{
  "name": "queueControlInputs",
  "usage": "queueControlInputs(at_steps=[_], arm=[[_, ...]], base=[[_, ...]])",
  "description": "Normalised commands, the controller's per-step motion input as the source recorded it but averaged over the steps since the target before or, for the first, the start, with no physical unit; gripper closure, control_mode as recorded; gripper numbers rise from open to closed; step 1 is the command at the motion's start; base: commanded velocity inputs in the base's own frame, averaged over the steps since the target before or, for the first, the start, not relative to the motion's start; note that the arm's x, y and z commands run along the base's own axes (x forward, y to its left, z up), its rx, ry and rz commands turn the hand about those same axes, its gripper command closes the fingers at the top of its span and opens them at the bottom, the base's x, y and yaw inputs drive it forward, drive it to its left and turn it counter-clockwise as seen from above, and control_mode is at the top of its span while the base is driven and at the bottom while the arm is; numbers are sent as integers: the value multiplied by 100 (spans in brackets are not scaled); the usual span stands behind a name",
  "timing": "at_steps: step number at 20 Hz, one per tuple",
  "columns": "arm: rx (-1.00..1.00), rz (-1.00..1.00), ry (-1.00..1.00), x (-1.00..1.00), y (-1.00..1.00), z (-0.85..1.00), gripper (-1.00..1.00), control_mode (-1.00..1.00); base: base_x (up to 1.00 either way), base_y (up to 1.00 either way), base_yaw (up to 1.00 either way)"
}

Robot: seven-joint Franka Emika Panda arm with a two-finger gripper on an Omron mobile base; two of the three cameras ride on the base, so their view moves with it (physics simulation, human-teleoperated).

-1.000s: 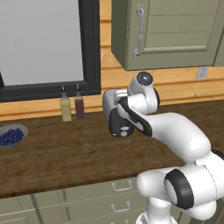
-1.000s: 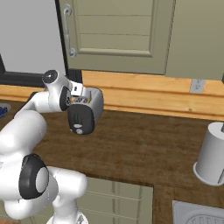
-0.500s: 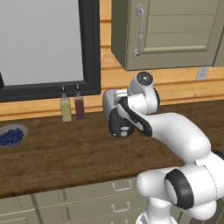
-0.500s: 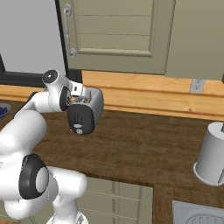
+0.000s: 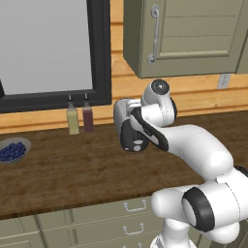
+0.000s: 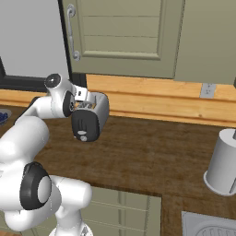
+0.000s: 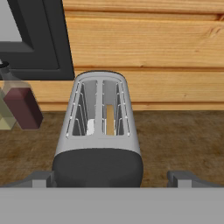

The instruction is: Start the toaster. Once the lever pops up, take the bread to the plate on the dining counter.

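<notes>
**A:** Where is your hand, and what are you holding?

**B:** Your gripper (image 7: 112,177) hangs just above the near end of the toaster (image 7: 99,127), looking down along its length. Your fingers (image 7: 40,178) stand spread as wide as they go, one on each side of the black end panel, and they hold nothing. In the left base view the arm reaches forward over the dark wood surface (image 5: 68,169) and the hand covers much of the toaster there.

**A:** Where is the bread?

**B:** A tan slice of bread (image 7: 110,119) sits down inside the right-hand slot. The left slot shows a pale patch low down; I cannot tell what that is. The toaster stands near the wooden back wall, with two small bottles (image 7: 17,103) just beside it on its left and a bowl of blueberries (image 5: 12,150) well apart, further left along the surface.

**A:** Which step am I on?

**B:** By my reading the toaster is already started, and you are waiting for the lever to pop up. The lever is on the black end panel (image 6: 85,124), and I cannot see from here whether it is up or down.

**A:** What does the next move ask of me?

**B:** Likely you must hold still until the lever pops up, then take the bread.
</notes>
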Motion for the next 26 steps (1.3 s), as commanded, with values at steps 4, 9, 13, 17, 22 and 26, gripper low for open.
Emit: queueControlInputs(at_steps=[4, 9, 13, 17, 22, 26], arm=[[0, 0, 0, 0, 0, 0, -100, -100], [0, 0, 0, 0, 0, 0, -100, -100], [0, 0, 0, 0, 0, 0, -100, -100], [0, 0, 0, 0, 0, 0, -100, -100], [0, 0, 0, 0, 0, 0, -100, -100], [0, 0, 0, 0, 0, 0, -100, -100]], base=[[0, 0, 0], [0, 0, 0], [0, 0, 0], [0, 0, 0], [0, 0, 0], [0, 0, 0]])
